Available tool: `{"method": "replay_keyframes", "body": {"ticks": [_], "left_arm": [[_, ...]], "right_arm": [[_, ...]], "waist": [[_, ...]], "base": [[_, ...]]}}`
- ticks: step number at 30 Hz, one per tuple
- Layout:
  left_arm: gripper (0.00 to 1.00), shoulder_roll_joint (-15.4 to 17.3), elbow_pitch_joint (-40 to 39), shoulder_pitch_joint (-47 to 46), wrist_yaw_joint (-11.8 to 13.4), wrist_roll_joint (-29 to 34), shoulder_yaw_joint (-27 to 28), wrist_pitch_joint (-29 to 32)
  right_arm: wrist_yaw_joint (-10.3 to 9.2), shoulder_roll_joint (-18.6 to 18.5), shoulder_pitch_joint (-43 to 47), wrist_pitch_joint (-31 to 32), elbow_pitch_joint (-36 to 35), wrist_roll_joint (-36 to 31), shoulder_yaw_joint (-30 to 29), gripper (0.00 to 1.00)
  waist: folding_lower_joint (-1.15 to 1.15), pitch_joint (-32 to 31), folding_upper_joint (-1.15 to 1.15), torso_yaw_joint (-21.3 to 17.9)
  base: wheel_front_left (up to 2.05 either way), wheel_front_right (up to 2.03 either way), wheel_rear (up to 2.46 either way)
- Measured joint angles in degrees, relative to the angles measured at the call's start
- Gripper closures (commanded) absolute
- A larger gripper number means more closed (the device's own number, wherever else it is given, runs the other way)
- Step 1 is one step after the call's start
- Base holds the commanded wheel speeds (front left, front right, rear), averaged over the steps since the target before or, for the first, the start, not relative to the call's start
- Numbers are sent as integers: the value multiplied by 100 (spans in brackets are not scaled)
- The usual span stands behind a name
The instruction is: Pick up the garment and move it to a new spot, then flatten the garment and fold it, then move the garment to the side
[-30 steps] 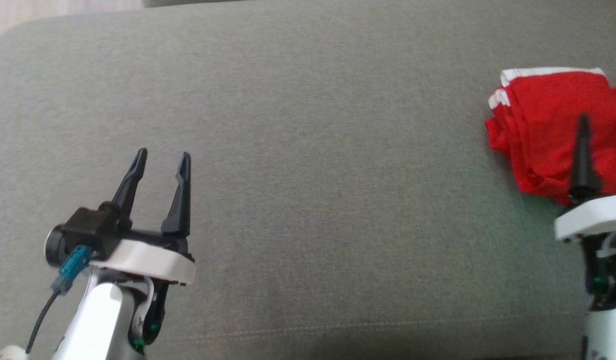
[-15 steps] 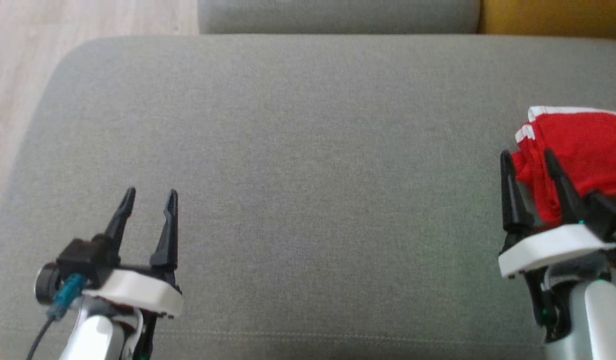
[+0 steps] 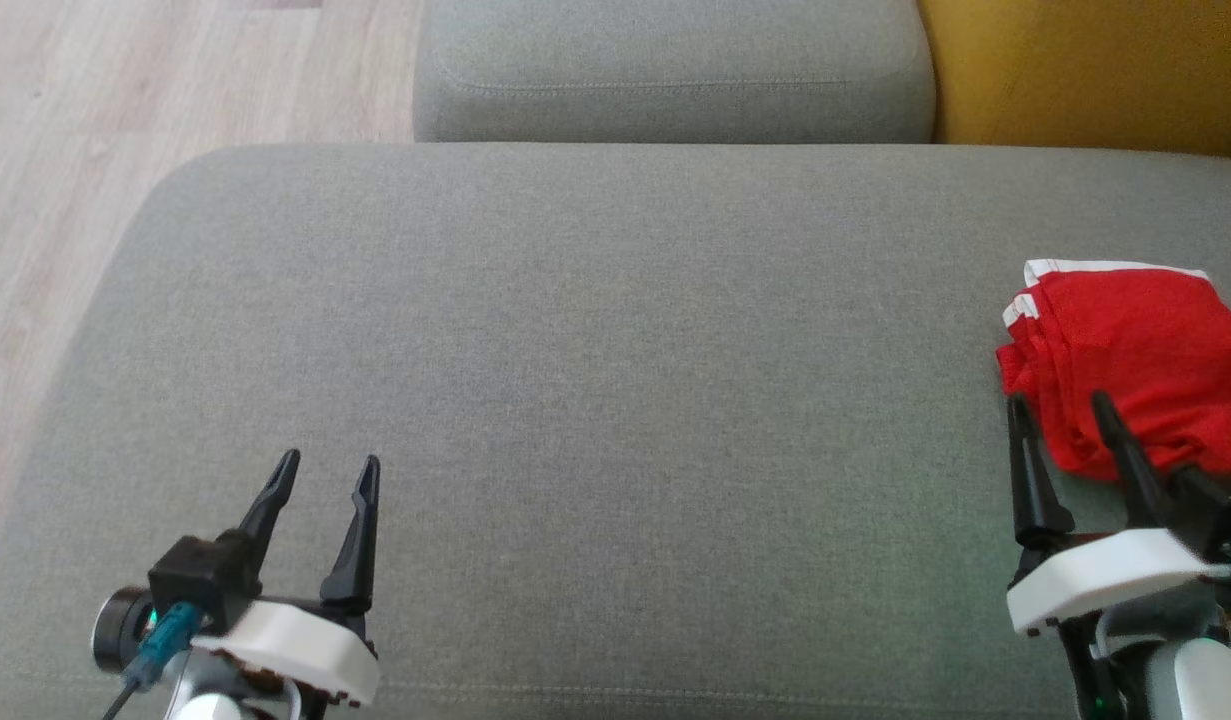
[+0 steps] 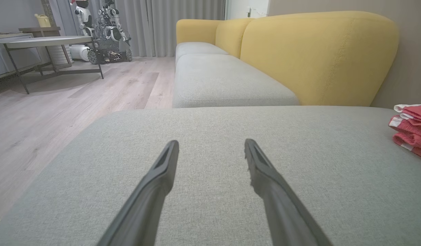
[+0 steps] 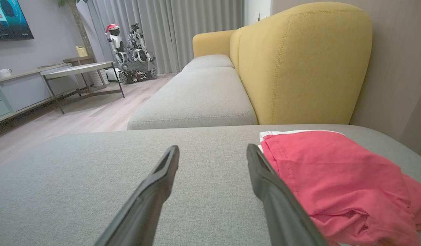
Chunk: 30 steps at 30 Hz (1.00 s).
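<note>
Nearest, at the lower left of the head view: left gripper [image 3: 331,460], fingers spread to the full, nothing between them, hovering over the bare grey woven-fabric seat cushion [image 3: 615,380]. At the lower right: right gripper [image 3: 1058,398], likewise wide open and empty, fingertips at the near left edge of the folded, white-edged red cloth garment [image 3: 1125,340]; touching it or just above it, cannot tell. A second ago, only one right finger in sight, reaching well over the red cloth; now drawn back to its fringe, both fingers showing. Whole head view shifted as well: camera raised rather than things moved, hence more of the room beyond. Garment unchanged in shape, a compact stack at the right side of the cushion, well apart from the left gripper. Farther off: second grey seat cushion [image 3: 675,80], yellow upholstered sofa back [image 3: 1085,70], pale wooden floor [image 3: 175,70]. Judged from this: fold done, stack set aside and released, arm retreating; probably little left except pulling clear without snagging the near edge.
</note>
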Motion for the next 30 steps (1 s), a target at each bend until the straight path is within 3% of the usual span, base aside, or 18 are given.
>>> {"method": "replay_keyframes", "body": {"ticks": [30], "left_arm": [[0, 135, -11, -21, 142, 8, -99, 49]], "right_arm": [[0, 4, 191, 123, -175, 3, -98, 0]], "waist": [[0, -57, 0, 43]], "base": [[0, 0, 0]]}}
